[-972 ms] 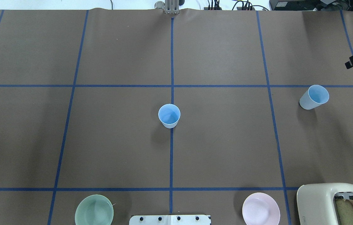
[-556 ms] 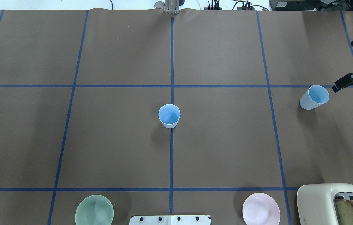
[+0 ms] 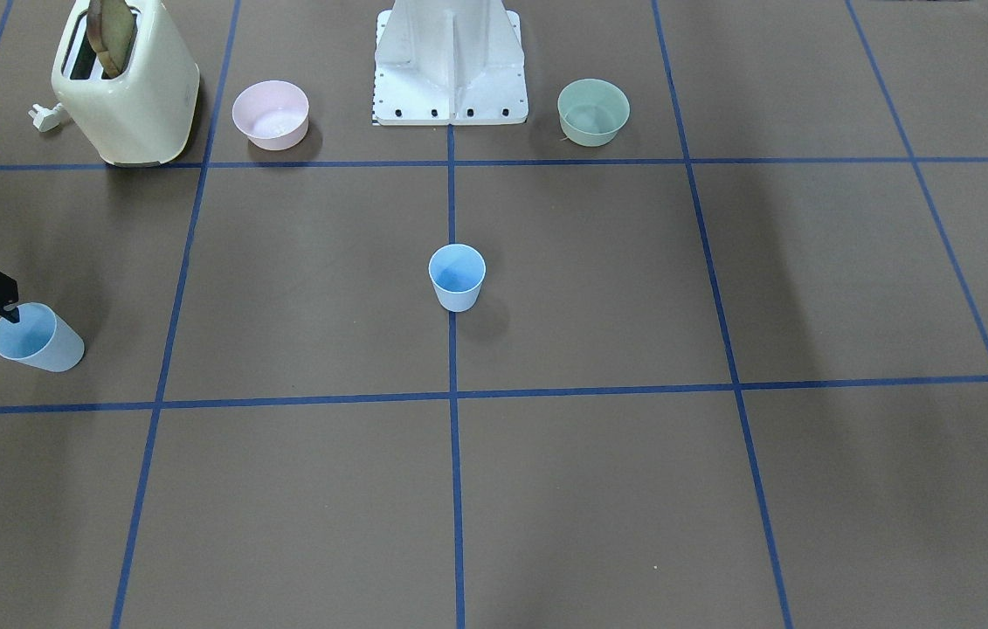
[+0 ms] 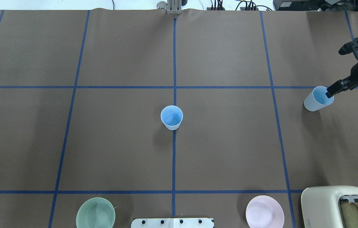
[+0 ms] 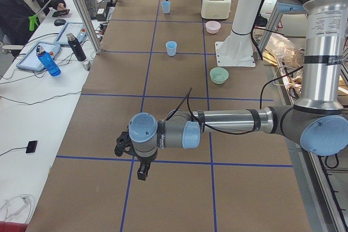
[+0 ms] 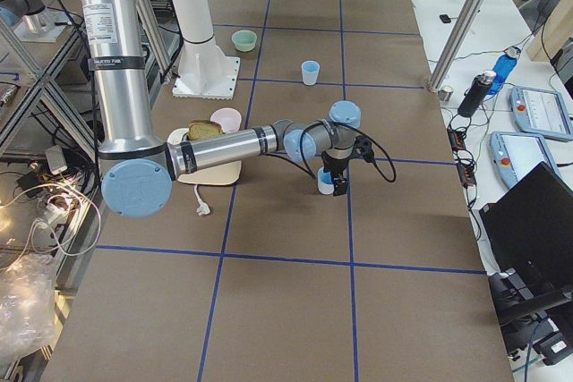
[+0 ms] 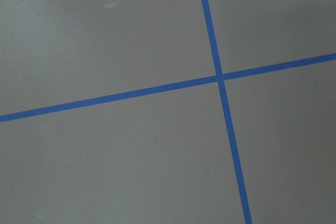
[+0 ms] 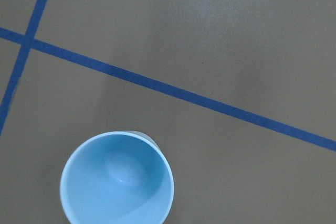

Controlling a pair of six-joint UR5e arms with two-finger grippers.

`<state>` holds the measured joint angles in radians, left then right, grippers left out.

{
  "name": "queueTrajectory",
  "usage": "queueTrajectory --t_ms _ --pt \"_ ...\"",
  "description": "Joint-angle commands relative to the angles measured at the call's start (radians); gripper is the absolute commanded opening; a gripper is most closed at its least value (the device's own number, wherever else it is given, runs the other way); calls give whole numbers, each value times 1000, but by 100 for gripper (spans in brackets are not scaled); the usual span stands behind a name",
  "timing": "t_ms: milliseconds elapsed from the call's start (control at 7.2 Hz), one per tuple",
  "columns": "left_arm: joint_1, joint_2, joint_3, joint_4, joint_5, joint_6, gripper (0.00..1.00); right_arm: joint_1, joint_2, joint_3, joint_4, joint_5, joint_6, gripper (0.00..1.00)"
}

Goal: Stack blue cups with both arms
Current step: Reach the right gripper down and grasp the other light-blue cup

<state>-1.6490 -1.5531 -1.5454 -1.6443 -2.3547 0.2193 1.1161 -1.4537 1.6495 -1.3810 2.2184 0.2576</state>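
Two light-blue cups stand upright on the brown table. One cup (image 4: 171, 117) is at the centre and also shows in the front view (image 3: 457, 276). The other cup (image 4: 318, 98) is at the far right, near the front view's left edge (image 3: 38, 338). My right gripper (image 4: 337, 89) hangs over that cup, open, with one fingertip (image 4: 329, 93) at its right rim. The right wrist view looks down into this cup (image 8: 116, 179). My left gripper (image 5: 142, 169) shows only in the exterior left view, far from both cups. I cannot tell whether it is open or shut.
A cream toaster (image 4: 340, 205) with bread stands at the near right, with a pink bowl (image 4: 264, 211) beside it. A green bowl (image 4: 95, 212) and the white base stand (image 4: 172, 222) are at the near edge. An operator (image 5: 24, 4) sits at the side desk.
My right gripper has come in from the right edge and down to the right cup, so its fingertip now lies at the rim. Neither cup has moved.
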Motion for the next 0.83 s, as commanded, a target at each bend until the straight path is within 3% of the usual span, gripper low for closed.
queueTrajectory --t_ms 0,139,278,556,694 --pt "0 2 -1 -2 0 0 100 -1 22 -37 0 -2 0 94" --pt "1 2 -1 -2 0 0 100 -7 24 -43 5 -2 0 88" --pt "1 2 -1 -2 0 0 100 -15 24 -60 35 0 2 65" --pt "1 2 -2 -2 0 0 100 -25 24 -77 51 1 0 8" --pt "1 2 -2 -2 0 0 100 -28 26 -67 51 4 0 0"
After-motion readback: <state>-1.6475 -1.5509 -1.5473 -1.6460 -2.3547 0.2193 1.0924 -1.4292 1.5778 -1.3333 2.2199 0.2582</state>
